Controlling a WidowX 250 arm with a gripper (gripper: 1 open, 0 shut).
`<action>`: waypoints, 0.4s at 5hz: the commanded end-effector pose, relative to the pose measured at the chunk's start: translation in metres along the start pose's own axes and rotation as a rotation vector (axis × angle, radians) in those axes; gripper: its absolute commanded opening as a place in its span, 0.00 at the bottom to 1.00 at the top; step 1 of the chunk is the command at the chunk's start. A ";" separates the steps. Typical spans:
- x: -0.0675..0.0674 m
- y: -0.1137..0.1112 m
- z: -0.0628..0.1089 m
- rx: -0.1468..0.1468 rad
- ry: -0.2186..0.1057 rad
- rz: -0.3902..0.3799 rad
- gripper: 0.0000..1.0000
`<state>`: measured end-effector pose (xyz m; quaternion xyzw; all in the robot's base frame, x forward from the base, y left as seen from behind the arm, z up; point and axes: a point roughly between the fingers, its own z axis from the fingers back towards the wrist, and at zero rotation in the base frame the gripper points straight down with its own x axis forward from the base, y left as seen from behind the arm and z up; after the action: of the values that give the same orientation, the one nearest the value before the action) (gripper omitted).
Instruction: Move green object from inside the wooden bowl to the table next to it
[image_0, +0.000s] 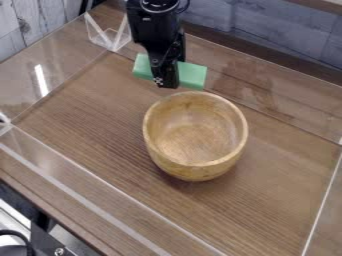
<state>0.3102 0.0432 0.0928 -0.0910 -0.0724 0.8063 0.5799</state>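
A: Starting from the left, what is there?

B: A clear acrylic wall (27, 75) along the left edge of the table (94, 120), and a small clear stand (107, 33) at the back, in the upper left.

A: And then?

B: The gripper (162, 78), black, pointing almost straight down. It is pinching the green object (171, 71) between its fingers, so the jaws are closed on the block and not spread free. Green shows on both sides of the fingers.

A: Where is the block with respect to the bowl?

B: Outside it, past the far left part of the rim, over bare tabletop. Whether it touches the wood I cannot tell.

A: The bowl itself?

B: 1 wooden bowl (197, 135), right of the gripper and nearer the camera, upright on the table, its inside bare. Further right, another acrylic wall (321, 215) closes the table's edge
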 end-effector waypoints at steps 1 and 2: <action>-0.014 -0.021 0.007 -0.059 0.007 -0.002 0.00; -0.028 -0.030 -0.007 -0.056 0.021 -0.080 0.00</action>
<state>0.3380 0.0241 0.0744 -0.0904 -0.0702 0.7848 0.6091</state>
